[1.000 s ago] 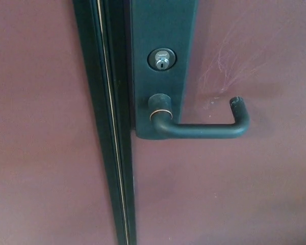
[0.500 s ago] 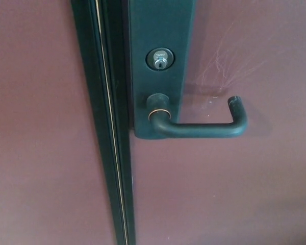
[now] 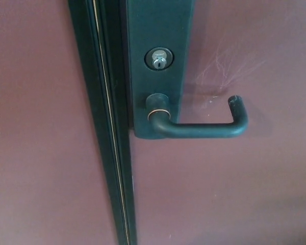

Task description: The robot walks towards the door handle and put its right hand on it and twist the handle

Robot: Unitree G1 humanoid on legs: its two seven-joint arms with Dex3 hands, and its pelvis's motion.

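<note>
A dark lever door handle [image 3: 201,127] juts from a dark plate [image 3: 160,30] on a maroon door [image 3: 234,189]. The lever runs level to the right and bends back toward the door at its end. Its round base has a thin copper-coloured ring. Above it sits a silver key cylinder [image 3: 158,58]. Neither of my hands shows in the head view, and nothing touches the handle.
A dark vertical frame strip [image 3: 104,127] with a pale thin line runs down the picture left of the plate. Another maroon panel [image 3: 35,132] lies left of it. Faint pale scratches [image 3: 229,64] mark the door above the lever.
The whole picture has shifted a little to the left, so the camera has moved. The handle still lies level.
</note>
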